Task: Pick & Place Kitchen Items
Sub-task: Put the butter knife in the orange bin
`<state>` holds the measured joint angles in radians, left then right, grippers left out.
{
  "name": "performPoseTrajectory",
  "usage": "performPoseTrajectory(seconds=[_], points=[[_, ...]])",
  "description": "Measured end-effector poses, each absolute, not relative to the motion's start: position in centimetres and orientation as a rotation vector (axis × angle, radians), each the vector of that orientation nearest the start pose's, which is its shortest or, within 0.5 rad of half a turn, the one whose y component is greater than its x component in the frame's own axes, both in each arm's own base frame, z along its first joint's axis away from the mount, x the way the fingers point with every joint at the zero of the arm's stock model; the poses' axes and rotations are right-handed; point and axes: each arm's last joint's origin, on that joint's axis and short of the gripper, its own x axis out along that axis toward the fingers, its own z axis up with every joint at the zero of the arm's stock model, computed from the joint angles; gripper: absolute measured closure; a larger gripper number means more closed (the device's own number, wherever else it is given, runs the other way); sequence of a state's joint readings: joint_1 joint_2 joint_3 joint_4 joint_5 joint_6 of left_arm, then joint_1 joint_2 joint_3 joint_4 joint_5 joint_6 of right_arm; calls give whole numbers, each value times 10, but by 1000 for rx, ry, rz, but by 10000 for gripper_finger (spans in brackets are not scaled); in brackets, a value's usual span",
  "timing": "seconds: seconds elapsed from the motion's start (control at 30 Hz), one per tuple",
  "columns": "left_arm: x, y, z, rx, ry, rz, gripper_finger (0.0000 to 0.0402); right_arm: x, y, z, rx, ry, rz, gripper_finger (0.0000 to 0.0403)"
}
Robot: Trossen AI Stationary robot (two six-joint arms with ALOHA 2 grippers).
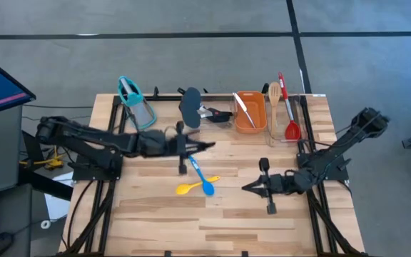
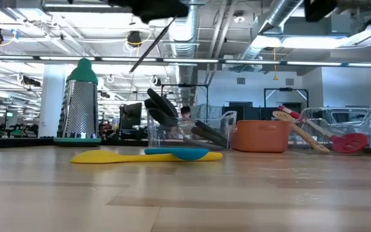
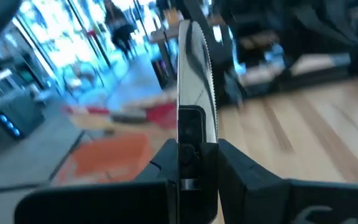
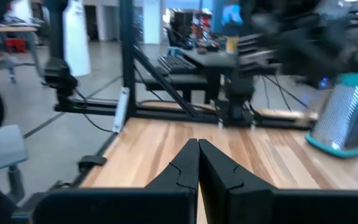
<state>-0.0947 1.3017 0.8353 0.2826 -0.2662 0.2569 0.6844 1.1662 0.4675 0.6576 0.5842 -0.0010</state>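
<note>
- Yellow spoon [image 2: 118, 156] and blue spoon [image 2: 176, 153] lie crossed on the wooden table [image 1: 227, 221], nearest the low camera; both sit just below and ahead of the left gripper's fingertips, untouched.
- Left gripper [image 1: 185, 146] is raised over the table's middle, fingers clamped on a silver knife [image 3: 194, 93], which sticks out past its fingertips toward the trays.
- Right gripper [image 1: 252, 187] hovers over the table, well right of the spoons, its fingers [image 4: 213, 165] pressed together with nothing between them.
- Orange tub [image 1: 249, 112] stands beyond the knife's tip, a steel utensil leaning in it.
- Clear tray [image 1: 286, 121] just right of the tub holds the wooden slotted spoon [image 1: 274, 100] and red spoon [image 1: 289, 114].
- Black spatula [image 1: 190, 107] rests in another tray straight beyond the left gripper.
- Box grater [image 1: 137, 101], teal-topped, stands on the far edge, left of that gripper.
</note>
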Motion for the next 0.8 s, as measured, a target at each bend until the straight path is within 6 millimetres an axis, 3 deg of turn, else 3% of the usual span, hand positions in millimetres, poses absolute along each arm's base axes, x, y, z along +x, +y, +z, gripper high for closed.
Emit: performPoseTrajectory(seconds=[0.3,0.43,0.63,0.8], points=[[334,39,329,247,18,63,368,171,155,239,-124,-23,222,403],[359,76,341,163,-87,35,368,163,163,240,-157,-32,257,403],[397,139,328,-49,-146,-15,368,151,172,239,-180,-29,248,403],[427,167,307,-98,-180,-60,368,142,179,238,-193,-27,278,403]])
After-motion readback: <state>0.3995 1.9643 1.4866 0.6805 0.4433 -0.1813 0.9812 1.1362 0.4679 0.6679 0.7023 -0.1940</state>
